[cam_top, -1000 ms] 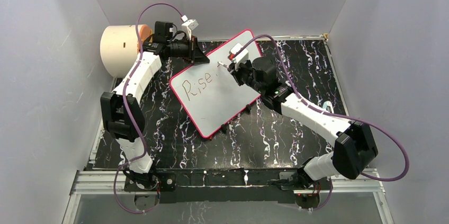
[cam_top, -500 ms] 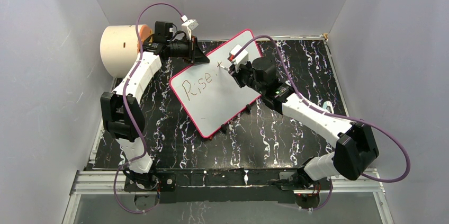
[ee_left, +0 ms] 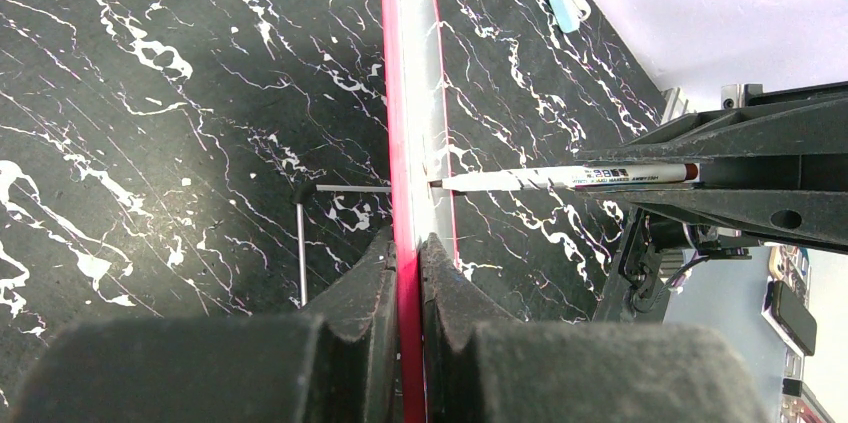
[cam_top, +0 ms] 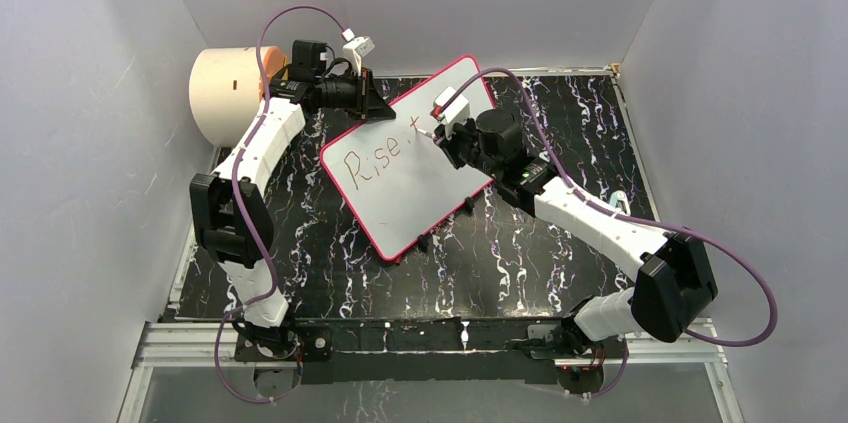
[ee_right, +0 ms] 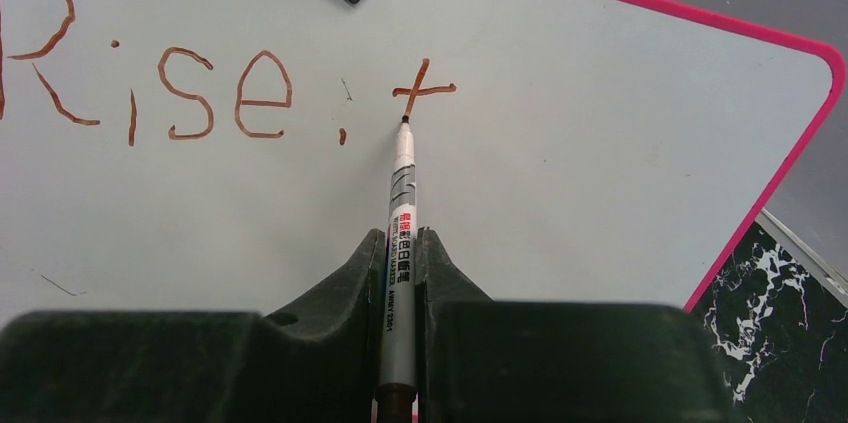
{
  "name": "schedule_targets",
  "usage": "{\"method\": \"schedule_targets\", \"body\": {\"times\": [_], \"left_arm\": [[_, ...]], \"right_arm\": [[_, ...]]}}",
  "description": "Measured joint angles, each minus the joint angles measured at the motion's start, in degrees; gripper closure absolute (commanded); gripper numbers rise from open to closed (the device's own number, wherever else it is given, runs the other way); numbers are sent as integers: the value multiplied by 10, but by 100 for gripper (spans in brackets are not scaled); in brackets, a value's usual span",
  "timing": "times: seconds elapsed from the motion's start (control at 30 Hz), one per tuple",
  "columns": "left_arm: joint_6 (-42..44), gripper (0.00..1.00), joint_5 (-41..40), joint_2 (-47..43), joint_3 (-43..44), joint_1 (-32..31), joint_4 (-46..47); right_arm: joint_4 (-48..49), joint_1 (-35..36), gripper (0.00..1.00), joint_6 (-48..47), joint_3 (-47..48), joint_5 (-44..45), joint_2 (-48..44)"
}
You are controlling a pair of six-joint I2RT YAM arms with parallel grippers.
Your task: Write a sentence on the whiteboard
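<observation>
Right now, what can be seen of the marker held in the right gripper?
The marker is a slim pen with a silvery-white barrel, a red-and-black printed label and a small dark tip. The right gripper is shut on its barrel. Its tip touches the whiteboard at the foot of a reddish-brown "t", meeting the board nearly square-on in the left wrist view.
</observation>
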Motion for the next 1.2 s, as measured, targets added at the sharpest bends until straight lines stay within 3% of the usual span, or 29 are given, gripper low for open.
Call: {"method": "schedule_targets", "body": {"times": [0.63,1.2], "left_arm": [[0,100,2,0,0,0,0],[0,100,3,0,0,0,0]], "right_arm": [[-26,0,100,-1,-1,9,-6],[7,-3,100,0,-5,32,-7]]}}
